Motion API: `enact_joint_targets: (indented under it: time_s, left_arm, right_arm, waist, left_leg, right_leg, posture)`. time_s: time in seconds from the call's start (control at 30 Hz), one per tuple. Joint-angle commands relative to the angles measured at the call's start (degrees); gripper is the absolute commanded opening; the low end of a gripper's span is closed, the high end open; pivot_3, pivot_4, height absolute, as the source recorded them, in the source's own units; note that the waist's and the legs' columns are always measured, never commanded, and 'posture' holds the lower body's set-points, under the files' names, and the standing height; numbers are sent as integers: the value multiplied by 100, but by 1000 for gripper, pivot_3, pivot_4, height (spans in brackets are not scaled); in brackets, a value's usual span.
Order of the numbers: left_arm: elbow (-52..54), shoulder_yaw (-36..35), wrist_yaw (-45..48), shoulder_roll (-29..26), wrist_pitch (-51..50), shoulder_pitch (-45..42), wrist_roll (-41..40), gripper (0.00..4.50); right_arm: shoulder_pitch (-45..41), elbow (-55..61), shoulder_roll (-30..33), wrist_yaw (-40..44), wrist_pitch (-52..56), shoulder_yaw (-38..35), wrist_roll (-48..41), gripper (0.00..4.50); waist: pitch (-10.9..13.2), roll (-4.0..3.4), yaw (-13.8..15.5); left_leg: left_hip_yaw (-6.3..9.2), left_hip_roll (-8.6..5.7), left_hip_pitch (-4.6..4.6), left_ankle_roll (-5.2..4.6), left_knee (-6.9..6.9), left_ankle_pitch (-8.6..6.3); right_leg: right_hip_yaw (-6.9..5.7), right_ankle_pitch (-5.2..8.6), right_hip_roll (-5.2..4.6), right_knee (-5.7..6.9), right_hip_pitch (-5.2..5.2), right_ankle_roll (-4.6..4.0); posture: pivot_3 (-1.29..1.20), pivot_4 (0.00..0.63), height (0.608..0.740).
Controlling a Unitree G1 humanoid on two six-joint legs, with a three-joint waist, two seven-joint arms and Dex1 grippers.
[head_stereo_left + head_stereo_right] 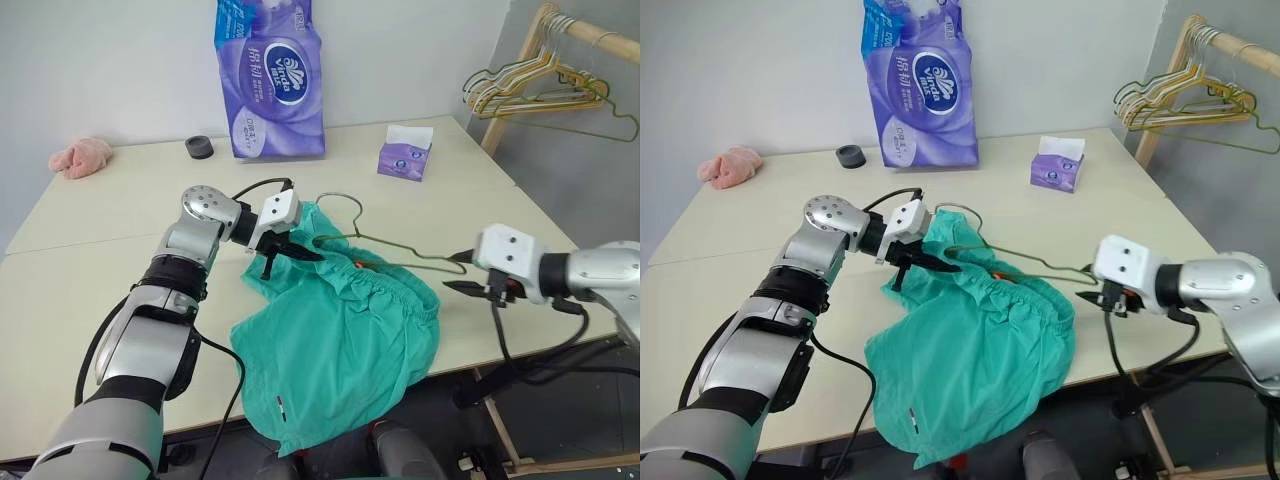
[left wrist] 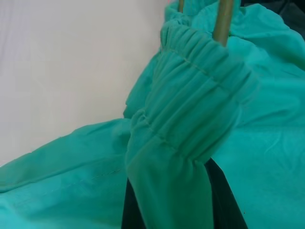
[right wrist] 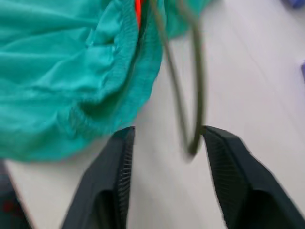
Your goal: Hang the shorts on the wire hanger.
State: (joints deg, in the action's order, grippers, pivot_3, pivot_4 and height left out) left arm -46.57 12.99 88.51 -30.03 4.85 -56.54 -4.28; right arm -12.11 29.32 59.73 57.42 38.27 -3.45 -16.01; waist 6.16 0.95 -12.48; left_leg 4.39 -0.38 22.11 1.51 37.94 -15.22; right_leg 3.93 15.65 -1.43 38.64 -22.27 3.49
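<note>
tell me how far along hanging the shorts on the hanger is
Partly done: the wire hanger is threaded into the waistband of the shorts, one end poking out near the open right gripper, which isn't gripping it. In hand: the left gripper is shut on the waistband. Left: the shorts lie bunched on the table, one leg over the edge, so they aren't hanging yet.

L tool (image 1: 283, 252) clamped tight, R tool (image 3: 164, 143) fingers spread apart
</note>
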Motion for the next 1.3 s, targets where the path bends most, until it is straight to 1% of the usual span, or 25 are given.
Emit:
enact_joint_targets:
  time_s: [0.03, 0.07, 0.13, 0.2, 0.3, 0.4, 0.47, 0.57, 0.8, 0.93, 1.03, 1.1, 1.3]
  left_arm:
    - [-23, -217, -116, -46, -46, -27, -74, 0]
    - [-41, -231, -124, -56, -66, -34, -82, 0]
    - [-54, -248, -105, -85, -114, -49, -86, 0]
    - [-59, -261, -85, -95, -126, -57, -75, 0]
    - [-86, -266, -57, -138, -138, -96, -31, 0]
    - [-111, -266, -58, -150, -141, -132, -14, 0]
    - [-124, -263, -67, -154, -138, -149, -2, 0]
    - [-124, -260, -76, -155, -137, -156, 5, 0]
    - [-106, -274, -104, -152, -165, -126, -3, 0]
    - [-86, -275, -108, -155, -171, -111, -7, 0]
    - [-66, -280, -103, -166, -179, -93, -13, 0]
    - [-64, -287, -96, -178, -183, -88, -18, 0]
    - [-72, -309, -77, -227, -201, -107, -28, 0]
  right_arm:
    - [489, 418, -351, -257, 696, -978, -654, 3510]
    - [716, 528, -658, -469, 908, -1183, -858, 3510]
    - [1047, 704, -1327, -1057, 1144, -1324, -954, 3510]
    - [1162, 833, -1622, -1325, 1281, -1314, -1009, 3510]
    - [1407, 914, -2575, -1985, 1632, -1162, -1326, 3510]
    - [1417, 857, -3049, -2314, 1735, -1068, -1450, 3510]
    - [1371, 888, -3224, -2423, 1873, -996, -1624, 3510]
    - [1340, 989, -3312, -2513, 2063, -888, -1870, 3510]
    - [1186, 877, -3565, -2881, 2215, -593, -2114, 3510]
    - [1064, 661, -3542, -3137, 2066, -416, -1825, 3510]
    - [1003, 502, -3427, -3251, 1944, -258, -1594, 2948]
    - [985, 474, -3404, -3308, 1946, -237, -1565, 2341]
    - [1007, 482, -3120, -3299, 1919, -319, -1477, 227]
  waist:
    - [0, 1, -4]
    - [0, 3, -5]
    - [-3, 6, -11]
    - [-3, -1, -18]
    - [-5, -3, -20]
    - [-6, -5, -19]
    - [-6, -5, -18]
    - [-6, -5, -19]
    - [-6, -5, -19]
    - [-6, -5, -19]
    - [-6, -5, -17]
    - [-6, -5, -18]
    - [-6, -5, -18]
  left_leg:
    - [-2, 0, -1, 0, 2, 0]
    - [-3, -2, -1, 0, 2, 0]
    - [-2, -1, -3, 0, 3, 0]
    - [0, 2, -4, 0, 1, 0]
    - [-8, 0, -8, 0, 3, 0]
    - [-3, 0, -8, 0, 1, 0]
    - [-5, 0, -7, 0, 2, 0]
    - [-3, -1, -8, 0, 2, 0]
    - [-3, -2, -8, 0, 2, 0]
    - [-3, -1, -8, 0, 2, 0]
    - [-2, -2, -8, 0, 2, 0]
    - [-3, -3, -8, 0, 2, 0]
    - [-3, -3, -8, 0, 2, 0]
  right_leg:
    - [2, 0, 1, 1, 1, 0]
    - [3, 0, 0, 4, 1, 0]
    - [2, 0, 4, 8, 2, 0]
    - [3, 1, 9, 10, 2, -1]
    - [11, 1, 7, 15, 0, -1]
    - [8, 2, 7, 19, -1, -3]
    - [10, 2, 4, 19, -1, -3]
    - [7, 2, 4, 19, 0, -3]
    - [7, 3, 6, 19, 0, -3]
    - [8, 3, 5, 19, 0, -3]
    - [6, 3, 5, 19, 0, -3]
    - [7, 3, 5, 19, -1, -3]
    - [7, 3, 6, 19, -1, -3]
  posture:
    - [-260, 73, 740]
    - [-262, 74, 740]
    - [-262, 74, 740]
    - [-264, 73, 740]
    - [-263, 72, 740]
    - [-259, 72, 740]
    - [-255, 71, 740]
    - [-253, 70, 740]
    - [-250, 68, 740]
    - [-250, 68, 740]
    - [-248, 68, 740]
    - [-248, 68, 740]
    - [-247, 65, 740]
